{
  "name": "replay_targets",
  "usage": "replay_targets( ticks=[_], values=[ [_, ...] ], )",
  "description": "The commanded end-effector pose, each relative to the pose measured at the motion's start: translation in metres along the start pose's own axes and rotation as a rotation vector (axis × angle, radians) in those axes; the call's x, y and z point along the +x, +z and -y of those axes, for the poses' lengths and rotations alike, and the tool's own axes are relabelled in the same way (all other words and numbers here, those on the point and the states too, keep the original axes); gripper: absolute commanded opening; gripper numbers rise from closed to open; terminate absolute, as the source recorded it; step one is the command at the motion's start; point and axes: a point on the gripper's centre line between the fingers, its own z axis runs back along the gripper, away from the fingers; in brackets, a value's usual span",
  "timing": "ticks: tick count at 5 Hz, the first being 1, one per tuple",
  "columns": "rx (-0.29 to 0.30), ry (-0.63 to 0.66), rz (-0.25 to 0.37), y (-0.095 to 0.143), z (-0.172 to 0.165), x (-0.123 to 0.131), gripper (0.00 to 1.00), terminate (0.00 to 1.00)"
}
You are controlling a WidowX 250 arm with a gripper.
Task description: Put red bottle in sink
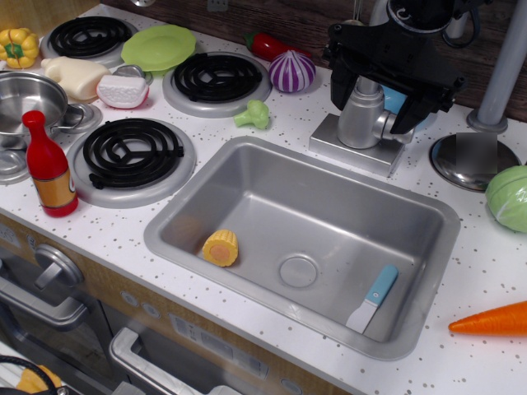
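Note:
The red bottle (48,169) stands upright on the white counter at the left edge, beside the front-left burner (132,156). The sink (329,210) is the large silver basin in the middle, with a round drain. My gripper (375,107) is at the top right, above the faucet (362,119) behind the sink, far from the bottle. Its black fingers look spread apart, one on each side of the faucet, and hold nothing.
A corn piece (221,247) and a blue-handled spatula (375,296) lie in the sink. A steel pot (29,95) stands behind the bottle. Broccoli (254,115), a purple onion (291,72), a green cabbage (509,197) and a carrot (494,319) lie around the sink.

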Motion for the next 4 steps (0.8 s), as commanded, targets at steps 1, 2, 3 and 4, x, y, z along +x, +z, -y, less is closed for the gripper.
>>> replay_targets(
  ticks=[1,2,3,4],
  values=[
    [0.000,0.000,0.000,0.000,0.000,0.000,1.00,0.00],
    [0.045,-0.012,-0.099,0.025,-0.028,-0.008,1.00,0.00],
    [0.078,-0.026,-0.150,0.045,-0.083,-0.026,1.00,0.00],
    [0.104,-0.058,-0.165,0.059,-0.138,-0.051,1.00,0.00]
  ],
)
